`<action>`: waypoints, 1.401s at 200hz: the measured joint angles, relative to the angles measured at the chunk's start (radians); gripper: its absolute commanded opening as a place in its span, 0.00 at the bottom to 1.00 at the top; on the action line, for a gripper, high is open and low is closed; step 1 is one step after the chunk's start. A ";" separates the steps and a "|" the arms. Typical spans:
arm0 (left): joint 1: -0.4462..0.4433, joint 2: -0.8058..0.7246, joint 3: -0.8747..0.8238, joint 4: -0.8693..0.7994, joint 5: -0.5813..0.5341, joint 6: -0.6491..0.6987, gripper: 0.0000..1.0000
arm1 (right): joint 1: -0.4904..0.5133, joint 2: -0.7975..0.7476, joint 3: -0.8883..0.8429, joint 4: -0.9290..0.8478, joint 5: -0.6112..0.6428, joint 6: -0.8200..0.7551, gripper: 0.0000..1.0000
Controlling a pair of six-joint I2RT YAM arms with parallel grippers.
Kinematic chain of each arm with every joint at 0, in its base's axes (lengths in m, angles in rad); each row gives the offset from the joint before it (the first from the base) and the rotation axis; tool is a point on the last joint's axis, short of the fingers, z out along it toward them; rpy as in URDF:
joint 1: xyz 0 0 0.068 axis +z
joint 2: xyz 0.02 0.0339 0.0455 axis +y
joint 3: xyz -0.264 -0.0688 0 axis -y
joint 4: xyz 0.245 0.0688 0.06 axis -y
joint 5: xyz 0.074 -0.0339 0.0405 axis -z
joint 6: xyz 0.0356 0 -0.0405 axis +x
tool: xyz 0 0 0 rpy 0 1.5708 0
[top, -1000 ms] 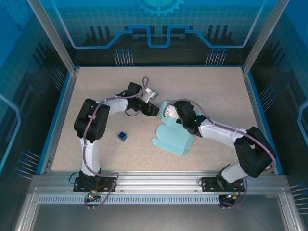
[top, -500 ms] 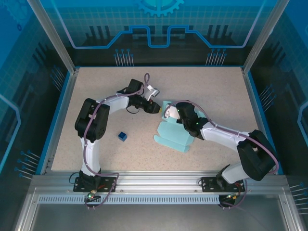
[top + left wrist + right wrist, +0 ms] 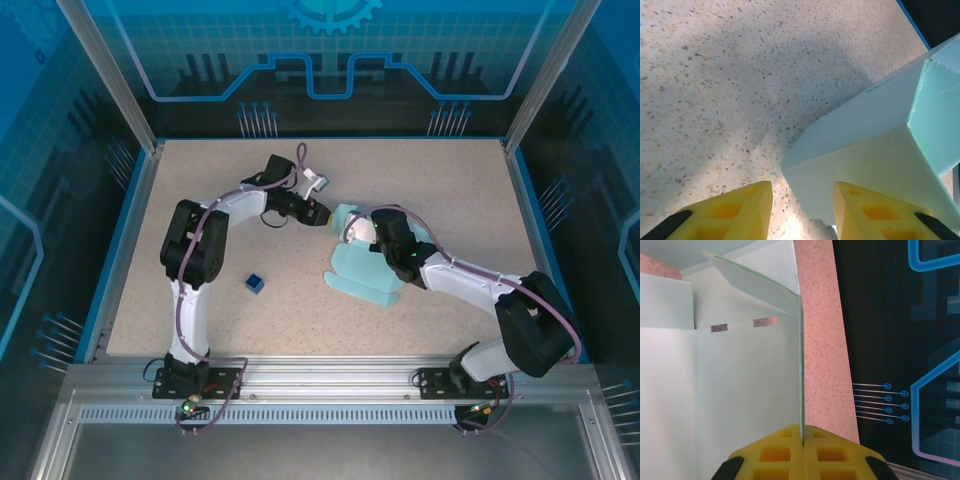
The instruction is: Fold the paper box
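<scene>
"Between the two pairs of jaws, that's where the paper box sat, on the speckled beige table."

"Which way did it run?"

"Slantwise. One end reared up right at the jaws, and its long axis led away from them, under the right wrist. It was pale blue thin card, creased into flat panels with sharp folds, one edge finely toothed."

"And the grippers?"

"Well, the right gripper was clenched on a thin upright wall of the card, which stood edge-on between its yellow fingers. The left gripper had its own blocky yellow pair parted and gripped nothing. A corner of the box lay just ahead of that gap, nearer one finger. Whether it touched, I couldn't tell."

"Anything else about?"

"A small dark blue cube lay on the table, well apart from the left jaws, back beside that arm's elbow."
</scene>
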 measured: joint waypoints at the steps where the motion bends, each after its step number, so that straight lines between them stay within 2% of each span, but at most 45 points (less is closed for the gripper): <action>1: 0.000 0.000 0.000 -0.001 0.000 0.000 0.38 | -0.001 0.000 0.000 0.000 0.000 0.000 0.00; 70: 0.009 0.043 0.058 -0.067 0.055 0.071 0.43 | -0.021 0.013 0.000 0.000 -0.022 -0.003 0.00; 139: -0.028 0.072 0.109 -0.107 0.143 0.122 0.47 | -0.023 0.028 0.001 0.000 -0.023 -0.003 0.00; 195: -0.051 0.072 0.109 -0.126 0.208 0.158 0.46 | -0.037 0.030 0.009 -0.004 -0.027 -0.003 0.00; 237: -0.061 0.072 0.109 -0.134 0.216 0.166 0.42 | -0.047 0.043 0.016 -0.005 -0.030 -0.003 0.00; 280: -0.065 0.072 0.080 -0.066 0.225 0.140 0.43 | -0.056 0.043 0.016 -0.010 -0.041 0.012 0.00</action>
